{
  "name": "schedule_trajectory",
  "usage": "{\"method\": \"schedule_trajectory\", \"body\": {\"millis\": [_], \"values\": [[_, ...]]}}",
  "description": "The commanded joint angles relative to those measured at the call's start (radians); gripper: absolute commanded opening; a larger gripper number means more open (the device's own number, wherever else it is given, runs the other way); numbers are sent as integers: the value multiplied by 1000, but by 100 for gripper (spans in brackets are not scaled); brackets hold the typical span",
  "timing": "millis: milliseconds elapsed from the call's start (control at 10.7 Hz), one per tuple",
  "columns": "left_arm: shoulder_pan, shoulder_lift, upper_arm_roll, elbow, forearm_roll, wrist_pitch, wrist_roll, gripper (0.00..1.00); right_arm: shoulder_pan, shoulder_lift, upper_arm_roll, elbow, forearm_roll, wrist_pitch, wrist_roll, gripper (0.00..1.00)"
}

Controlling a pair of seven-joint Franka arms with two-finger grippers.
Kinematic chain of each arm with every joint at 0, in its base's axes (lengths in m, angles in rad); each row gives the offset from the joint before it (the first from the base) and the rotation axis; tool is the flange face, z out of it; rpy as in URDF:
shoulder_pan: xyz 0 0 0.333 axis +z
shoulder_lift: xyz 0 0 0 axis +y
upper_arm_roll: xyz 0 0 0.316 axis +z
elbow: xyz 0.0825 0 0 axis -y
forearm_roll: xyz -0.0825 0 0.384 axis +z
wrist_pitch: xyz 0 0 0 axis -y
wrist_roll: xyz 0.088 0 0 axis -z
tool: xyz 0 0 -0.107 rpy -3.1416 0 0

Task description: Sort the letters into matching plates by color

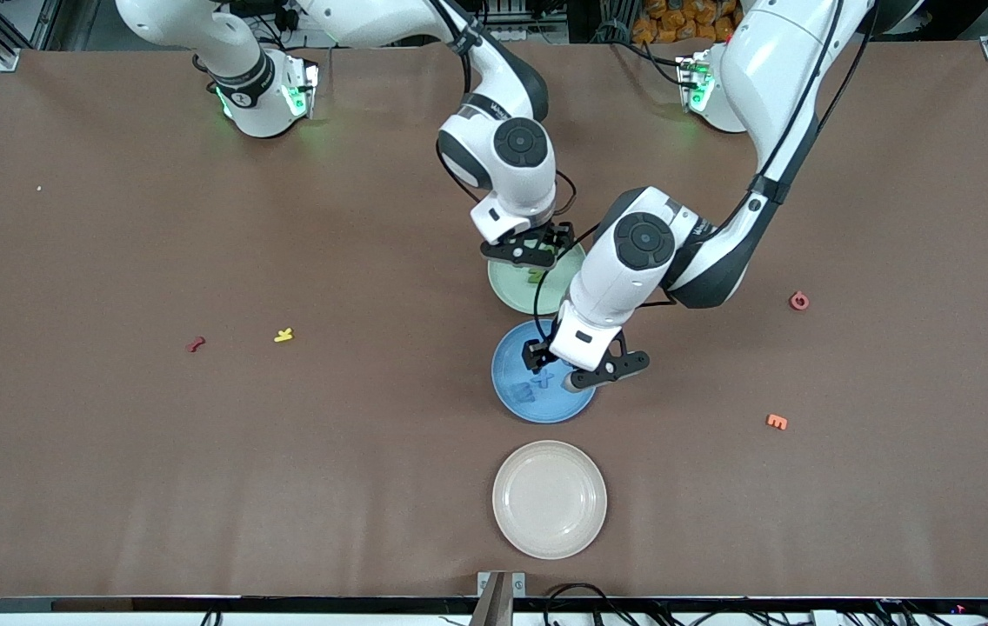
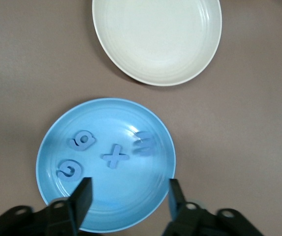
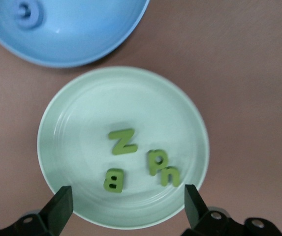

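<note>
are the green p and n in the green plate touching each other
Touching. The right wrist view shows the p and the n pressed edge to edge with no plate showing between them in the green plate.

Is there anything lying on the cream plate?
No, the cream plate is bare; the blue letters lie in the blue plate beside it.

You have open worktop (image 1: 155, 452) at both arms' ends; only small stray letters dot it. The middle is crowded: the left gripper (image 2: 129, 196) over the blue plate (image 1: 511, 396) and the right gripper (image 3: 126, 202) over the green plate (image 1: 511, 296), both with jaws spread.
</note>
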Motion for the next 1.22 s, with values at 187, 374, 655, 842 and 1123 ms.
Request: {"method": "schedule_trajectory", "body": {"millis": [187,374,655,842,1123], "values": [[34,-50,44,24,-1,-118,80,100,-196,-144,26,-4,-12,-150,-58,100],[102,-103,46,27,-2,-276,210,100,-268,-190,28,-4,-11,-200,-111,100],[191,-162,44,27,-2,-392,327,100,-363,-259,25,-6,-11,-340,-259,100],[201,-188,46,20,-4,-424,332,100,-429,-303,23,-7,-11,-389,-328,100],[244,-339,79,-122,-16,-504,478,100,-507,-352,-1,-23,-20,-430,-462,100]]}}
